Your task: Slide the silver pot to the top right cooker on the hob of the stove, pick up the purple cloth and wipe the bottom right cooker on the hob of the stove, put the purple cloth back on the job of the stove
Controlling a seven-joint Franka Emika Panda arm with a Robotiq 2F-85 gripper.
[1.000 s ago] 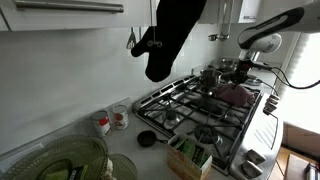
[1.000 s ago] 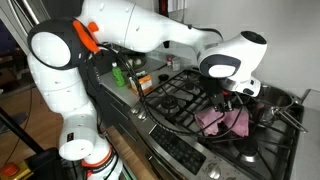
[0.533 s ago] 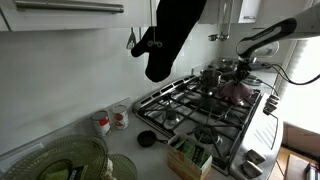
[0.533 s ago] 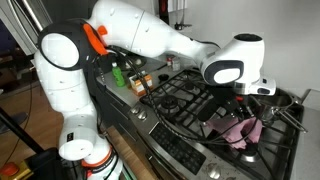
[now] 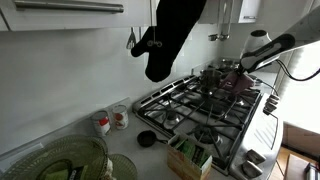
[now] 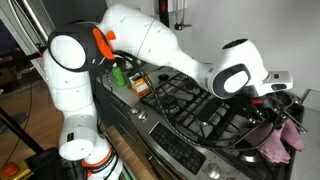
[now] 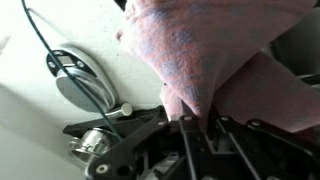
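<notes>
Nearest in an exterior view, a ribbed clear bowl [image 5: 70, 160] and a small open box [image 5: 190, 156] are seen on a pale, smooth counter [image 5: 128, 150]. A little black pan [image 5: 147, 139] and two cans [image 5: 111, 121] with red marks are set just behind them, by a plain white wall [image 5: 70, 70]. A dark oven mitt [image 5: 172, 35] is hung above from under the cabinets.

The stove [image 5: 185, 105] is fitted into the counter; its steel top is covered by black cast grates in a square grid. In the wrist view the gripper's black fingers are shown up close, matt and angular, beside a round silver disc [image 7: 85, 80] that lies on a white surface with a black cable [image 7: 40, 40] crossing it.

At the far end of the hob, on the wall side, the silver pot [image 5: 211, 76] is found, round and shiny. Beside it, toward the front edge, the purple cloth [image 5: 243, 84] is seen.

From the opposite side, the glossy white arm [image 6: 150, 35] is stretched over the hob, and the gripper [image 6: 270, 117] is closed around the top of the purple cloth [image 6: 282, 142], which is hung from it in soft, loose folds. Whether the lower end is touching the grate cannot be told. In the wrist view the cloth [image 7: 220, 50] is shown as fuzzy pink-purple fabric.
</notes>
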